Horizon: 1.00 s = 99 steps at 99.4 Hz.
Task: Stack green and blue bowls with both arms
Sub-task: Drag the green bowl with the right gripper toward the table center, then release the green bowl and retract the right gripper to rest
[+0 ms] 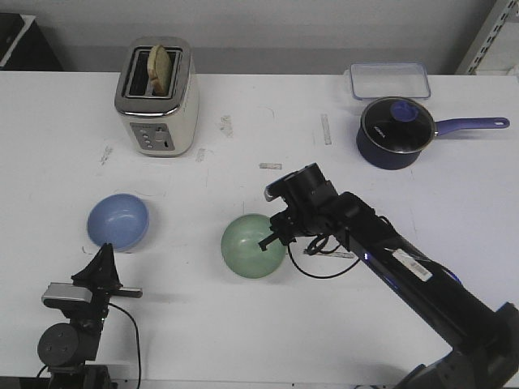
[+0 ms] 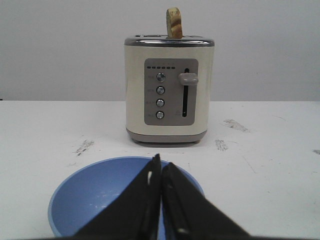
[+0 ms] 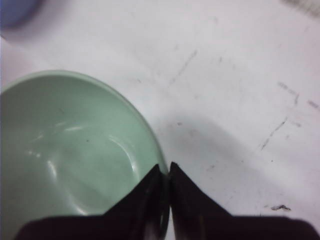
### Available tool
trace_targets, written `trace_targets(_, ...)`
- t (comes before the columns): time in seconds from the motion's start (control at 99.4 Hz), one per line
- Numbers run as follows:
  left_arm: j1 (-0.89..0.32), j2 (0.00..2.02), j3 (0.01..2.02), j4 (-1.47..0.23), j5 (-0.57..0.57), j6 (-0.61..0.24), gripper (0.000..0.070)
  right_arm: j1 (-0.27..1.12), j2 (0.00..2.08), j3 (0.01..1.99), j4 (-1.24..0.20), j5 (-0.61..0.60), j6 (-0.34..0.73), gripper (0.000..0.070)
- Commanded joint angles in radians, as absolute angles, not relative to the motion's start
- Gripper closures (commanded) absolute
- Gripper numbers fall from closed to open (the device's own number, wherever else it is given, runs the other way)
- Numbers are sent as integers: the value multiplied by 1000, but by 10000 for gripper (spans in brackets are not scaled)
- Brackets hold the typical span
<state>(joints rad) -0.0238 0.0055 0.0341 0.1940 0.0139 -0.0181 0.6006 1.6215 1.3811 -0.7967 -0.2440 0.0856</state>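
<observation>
Two empty, upright bowls: green bowl [image 1: 254,245] near mid-surface toward the front edge; blue bowl [image 1: 118,222] well apart, toward the left edge.

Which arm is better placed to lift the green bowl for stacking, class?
The right. Its gripper is shut on the green bowl's rim, while the left gripper sits back near the blue bowl, holding nothing.

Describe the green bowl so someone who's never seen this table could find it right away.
Start at the white table and find the cream toaster at its far left. Nearer and to its right, mid-table, sits the green bowl. Unlike the blue bowl, the right end effector pinches its rim.
</observation>
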Motion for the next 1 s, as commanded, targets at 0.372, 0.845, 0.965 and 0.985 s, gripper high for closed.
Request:
trace_targets(0.372, -23, 3, 14, 204, 15, -22, 698, 608, 1753, 1389, -778, -204, 4, 700)
trace_targets(0.845, -23, 3, 14, 204, 15, -23, 698, 608, 1755, 1389, -783, -206, -22, 317)
trace_targets(0.965, -23, 3, 14, 204, 15, -22, 698, 607, 1747, 1409, -788, -209, -22, 277)
trace_targets(0.985, -23, 3, 14, 205, 15, -22, 698, 606, 1743, 1416, -788, -209, -22, 277)
